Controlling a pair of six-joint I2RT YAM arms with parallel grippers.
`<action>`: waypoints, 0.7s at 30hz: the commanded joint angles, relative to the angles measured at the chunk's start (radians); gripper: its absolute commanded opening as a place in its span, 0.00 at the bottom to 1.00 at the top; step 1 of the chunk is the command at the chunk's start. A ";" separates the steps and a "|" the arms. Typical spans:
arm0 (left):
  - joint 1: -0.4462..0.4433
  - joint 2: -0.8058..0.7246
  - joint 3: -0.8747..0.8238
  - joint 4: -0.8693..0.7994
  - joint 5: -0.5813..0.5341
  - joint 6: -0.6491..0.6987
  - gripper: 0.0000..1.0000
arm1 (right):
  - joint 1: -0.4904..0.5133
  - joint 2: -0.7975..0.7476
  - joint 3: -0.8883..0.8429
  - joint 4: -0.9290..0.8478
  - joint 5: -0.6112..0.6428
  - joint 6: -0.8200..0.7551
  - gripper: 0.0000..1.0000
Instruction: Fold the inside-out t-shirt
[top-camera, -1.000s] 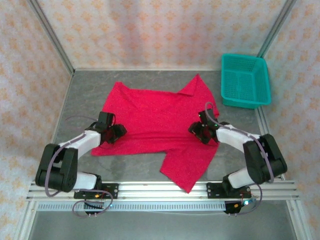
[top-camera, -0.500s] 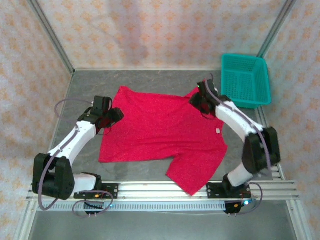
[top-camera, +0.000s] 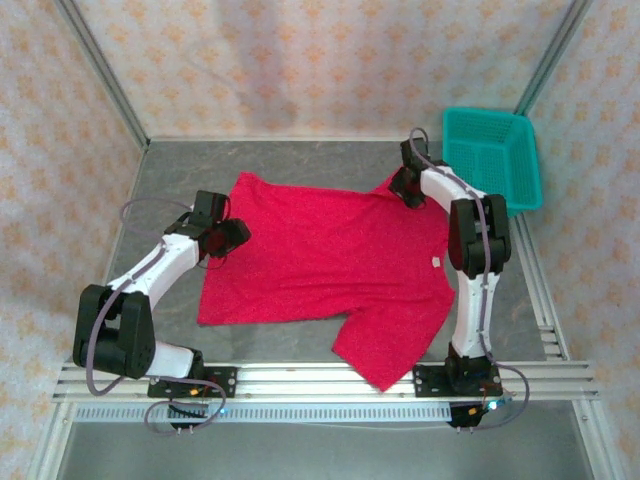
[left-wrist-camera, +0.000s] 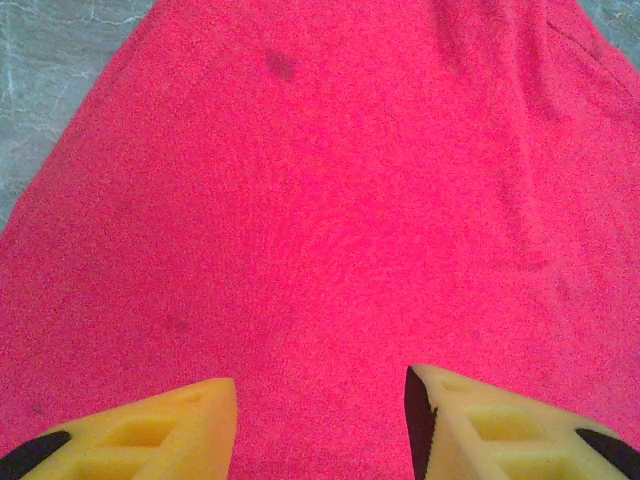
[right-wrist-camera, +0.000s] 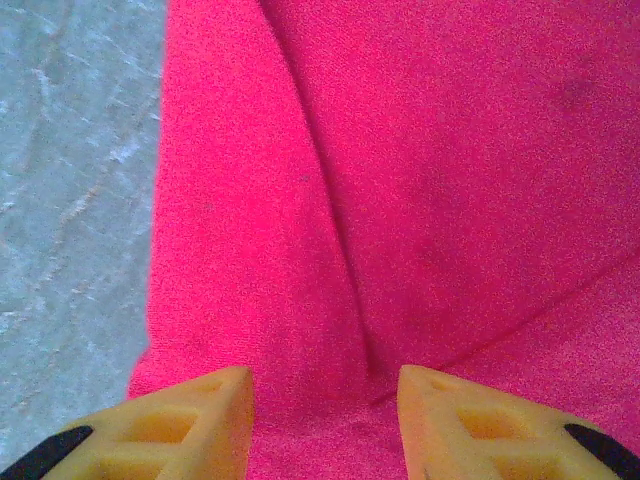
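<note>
From above, the red t-shirt (top-camera: 330, 260) lies spread almost flat in the middle of the grey table (top-camera: 170, 180). One sleeve reaches toward the lower middle of the frame, and a small white tag (top-camera: 437, 263) shows near the shirt's right edge. The left claw (top-camera: 222, 238) sits at the shirt's left edge. The right claw (top-camera: 404, 188) sits at its upper right corner, near the teal basket (top-camera: 490, 160) in the upper right of the frame. The upper right sleeve is laid over the shirt's body, so the folding looks begun: the cloth is flattened out, and the other folds are left to make.

In the left wrist view, the two yellow fingers (left-wrist-camera: 150, 430) stand partly apart at the bottom of the frame. Smooth red cloth runs between and beyond them, and nothing is pinched. Whether the tips touch the cloth cannot be told.

In the right wrist view, the fingers (right-wrist-camera: 170, 425) are likewise partly apart and hold nothing. A soft crease in the cloth leads toward the gap between them. Bare table shows at the left of the frame, so this claw is at the shirt's edge.
</note>
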 joint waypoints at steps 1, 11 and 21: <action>0.004 0.014 -0.001 0.026 0.007 0.017 0.49 | 0.002 0.027 0.039 -0.034 -0.006 -0.004 0.45; 0.005 0.002 0.008 0.015 0.006 0.020 0.49 | 0.002 0.039 0.022 -0.030 -0.010 0.036 0.47; 0.006 0.002 0.003 0.017 0.009 0.017 0.48 | 0.002 0.051 0.042 -0.031 -0.008 0.043 0.18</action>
